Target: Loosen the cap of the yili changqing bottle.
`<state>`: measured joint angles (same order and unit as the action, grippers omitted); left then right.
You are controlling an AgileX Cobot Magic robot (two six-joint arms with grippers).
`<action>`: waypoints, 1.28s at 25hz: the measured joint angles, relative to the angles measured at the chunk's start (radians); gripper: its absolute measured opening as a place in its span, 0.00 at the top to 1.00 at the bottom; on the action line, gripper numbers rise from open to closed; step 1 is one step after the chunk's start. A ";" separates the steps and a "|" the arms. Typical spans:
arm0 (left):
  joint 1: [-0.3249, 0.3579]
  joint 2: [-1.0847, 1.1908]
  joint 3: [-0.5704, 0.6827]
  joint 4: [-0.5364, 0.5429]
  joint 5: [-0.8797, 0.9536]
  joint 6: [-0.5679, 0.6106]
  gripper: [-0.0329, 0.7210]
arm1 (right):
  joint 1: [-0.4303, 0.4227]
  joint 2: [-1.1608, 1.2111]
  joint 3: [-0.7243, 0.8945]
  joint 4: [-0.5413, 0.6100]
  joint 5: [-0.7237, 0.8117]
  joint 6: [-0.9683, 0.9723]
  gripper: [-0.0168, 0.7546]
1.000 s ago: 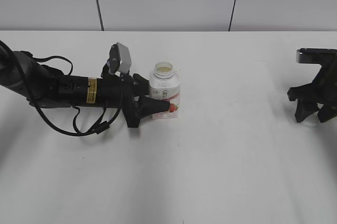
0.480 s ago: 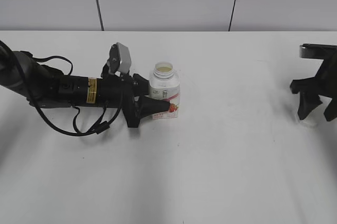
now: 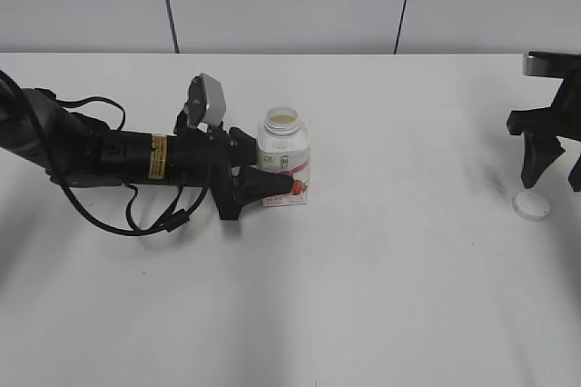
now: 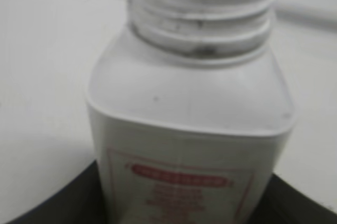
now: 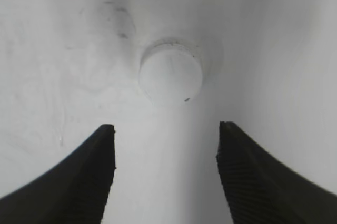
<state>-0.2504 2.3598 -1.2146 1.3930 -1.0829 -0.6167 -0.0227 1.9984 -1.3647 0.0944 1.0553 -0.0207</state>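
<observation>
Progress looked close to complete, by my reading: the yili changqing bottle (image 3: 284,158) stood upright with its neck bare, threads exposed in the left wrist view (image 4: 202,21) and pale contents showing in the open mouth, so the cap (image 3: 531,205) was not merely loosened but fully off. It lay flat on the worktop (image 3: 381,296) near the right edge, well apart from the bottle, which sat left of centre and towards the far edge.

The left tool (image 3: 272,185) was clamped on the bottle's lower body, its dark fingers bracketing the label's pink-red band; the left wrist view showed them as dark shapes at either bottom corner. The right tool (image 3: 552,162) hung just above the cap with its jaws spread apart and nothing between them; the right wrist view showed the cap (image 5: 170,74) resting free on the worktop beyond the two ribbed fingertips (image 5: 247,161), touching neither.

What seemed left, if anything, was only for the arms to let go and clear off (the task asked for loosening, and that was surpassed).

Little else was present: the left arm's black cable (image 3: 136,216) looped on the worktop near the left edge, and faint grey scuffs marked the surface around the cap. Nothing stood between bottle and cap, and nothing crowded either tool.
</observation>
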 joint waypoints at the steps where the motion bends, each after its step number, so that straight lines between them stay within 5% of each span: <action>1: 0.000 0.001 0.000 0.001 -0.013 -0.001 0.39 | 0.000 0.000 0.000 0.000 0.002 0.002 0.35; 5: 0.000 0.001 0.000 -0.007 -0.068 -0.017 0.19 | 0.000 0.000 0.000 0.000 0.006 0.003 0.35; 8: 0.000 0.001 0.000 -0.007 -0.077 -0.023 0.14 | 0.000 0.000 -0.001 0.000 0.006 0.005 0.35; 20: 0.000 -0.068 0.022 0.005 -0.101 -0.029 0.14 | 0.000 -0.002 -0.060 0.000 0.084 0.005 0.35; 32: 0.014 -0.292 0.022 0.088 0.080 -0.221 0.17 | 0.000 -0.086 -0.069 0.037 0.127 0.007 0.35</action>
<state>-0.2360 2.0680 -1.1930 1.4808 -1.0028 -0.8380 -0.0227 1.9126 -1.4333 0.1309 1.1820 -0.0134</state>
